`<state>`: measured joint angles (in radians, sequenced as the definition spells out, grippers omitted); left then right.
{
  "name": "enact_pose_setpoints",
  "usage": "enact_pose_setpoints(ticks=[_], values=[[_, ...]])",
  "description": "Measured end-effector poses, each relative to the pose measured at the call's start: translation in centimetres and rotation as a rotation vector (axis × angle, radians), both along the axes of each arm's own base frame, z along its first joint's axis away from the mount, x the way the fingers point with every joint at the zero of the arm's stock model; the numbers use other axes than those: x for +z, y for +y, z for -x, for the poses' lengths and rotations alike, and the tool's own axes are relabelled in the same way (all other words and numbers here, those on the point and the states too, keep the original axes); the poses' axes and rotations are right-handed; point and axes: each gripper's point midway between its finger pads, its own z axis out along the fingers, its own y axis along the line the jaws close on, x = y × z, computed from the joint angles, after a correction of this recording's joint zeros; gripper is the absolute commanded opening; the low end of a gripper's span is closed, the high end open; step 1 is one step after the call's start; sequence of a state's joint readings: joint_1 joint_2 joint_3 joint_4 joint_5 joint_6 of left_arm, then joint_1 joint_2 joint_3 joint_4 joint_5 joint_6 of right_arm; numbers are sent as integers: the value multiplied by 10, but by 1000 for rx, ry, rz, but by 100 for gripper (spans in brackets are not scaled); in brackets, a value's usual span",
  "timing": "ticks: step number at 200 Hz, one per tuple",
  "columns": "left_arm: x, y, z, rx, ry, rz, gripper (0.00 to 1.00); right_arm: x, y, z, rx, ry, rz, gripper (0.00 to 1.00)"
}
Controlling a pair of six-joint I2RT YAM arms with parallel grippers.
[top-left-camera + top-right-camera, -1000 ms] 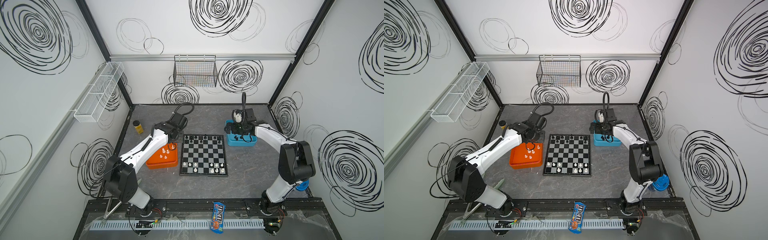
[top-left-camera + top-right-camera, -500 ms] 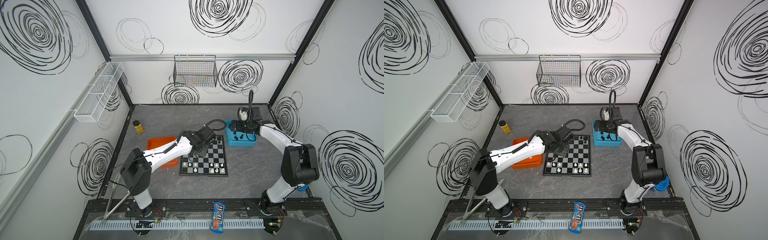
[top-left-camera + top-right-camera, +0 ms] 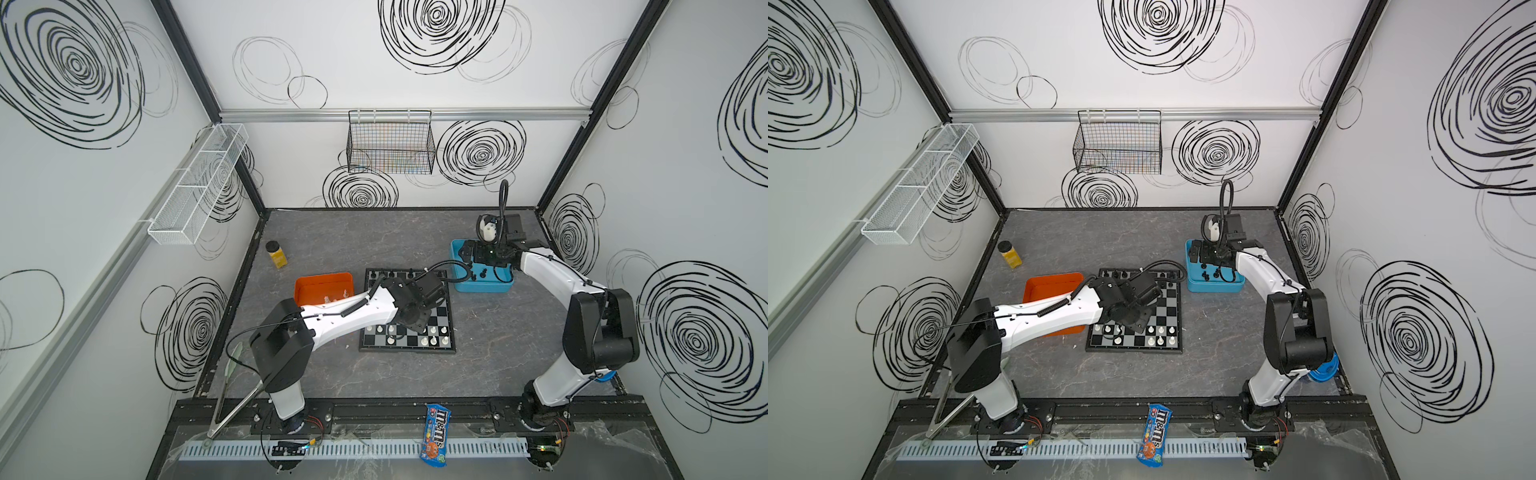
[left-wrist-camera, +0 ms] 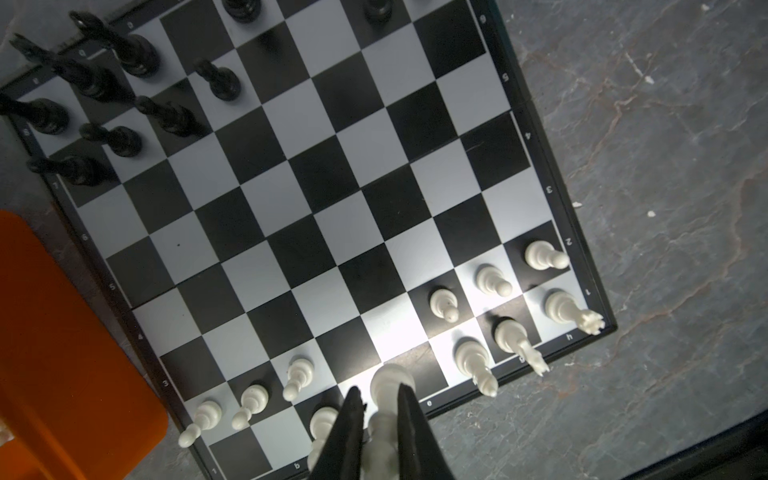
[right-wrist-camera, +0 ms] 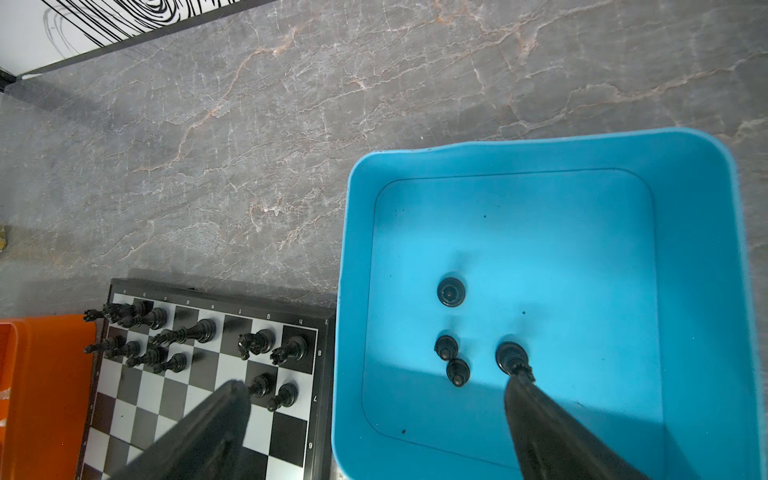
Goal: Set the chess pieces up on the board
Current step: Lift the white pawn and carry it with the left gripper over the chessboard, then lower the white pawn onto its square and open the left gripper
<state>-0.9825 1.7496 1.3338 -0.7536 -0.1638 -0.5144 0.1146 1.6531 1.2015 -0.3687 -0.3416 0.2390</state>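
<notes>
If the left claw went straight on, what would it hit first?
Probably the board: the left gripper holds a white piece base-down over an unoccupied back-row square; how far above is unclear.

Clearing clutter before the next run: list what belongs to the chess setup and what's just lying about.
Job: board, white pieces, black pieces, orange tray, blue tray, left end effector gripping a white piece.
Lying about: yellow jar, M&M's bag, wire basket, mesh shelf, tongs.

board (image 3: 442, 309) centre | left tray (image 3: 320, 284) just beside | right tray (image 3: 482, 287) at far-right corner, 4 chess pieces (image 5: 451, 291) inside
</notes>
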Motion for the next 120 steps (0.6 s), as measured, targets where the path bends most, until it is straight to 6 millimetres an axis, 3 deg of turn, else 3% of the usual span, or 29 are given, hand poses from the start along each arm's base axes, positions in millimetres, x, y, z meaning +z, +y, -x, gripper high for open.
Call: enact_pose_setpoints(ticks=[65,120], values=[[-25,-7,18,-47,35,-40,19,-1,-3,1,-7,2,0,100],[-33,-3,23,-53,46,-56,19,-4,-5,2,-11,9,1,100]])
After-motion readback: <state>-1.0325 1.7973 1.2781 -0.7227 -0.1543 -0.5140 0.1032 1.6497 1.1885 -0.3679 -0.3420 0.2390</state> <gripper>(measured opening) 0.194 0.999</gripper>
